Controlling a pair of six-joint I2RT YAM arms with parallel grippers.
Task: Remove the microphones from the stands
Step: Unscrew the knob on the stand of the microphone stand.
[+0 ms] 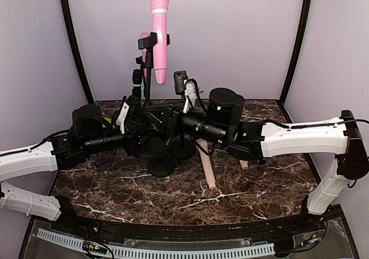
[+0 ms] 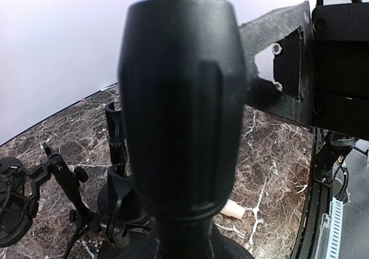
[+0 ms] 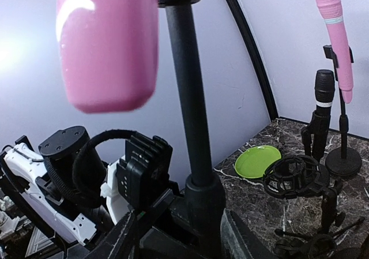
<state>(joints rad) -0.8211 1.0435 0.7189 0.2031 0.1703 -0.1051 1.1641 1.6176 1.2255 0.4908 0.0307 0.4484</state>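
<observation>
Pink microphone (image 1: 159, 34) sits in the stand (image 1: 149, 74); left gripper (image 1: 141, 120) clamps the stand, right gripper (image 3: 193, 231) straddles it, grip unclear.

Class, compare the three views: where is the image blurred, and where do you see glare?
Top view: evenly lit and sharp, the pink microphone crisp. Left wrist view: the black stand fills the middle, blurred; the marble table behind is sharper. Right wrist view: the near pink microphone is blurred, with a white glare patch.
</observation>
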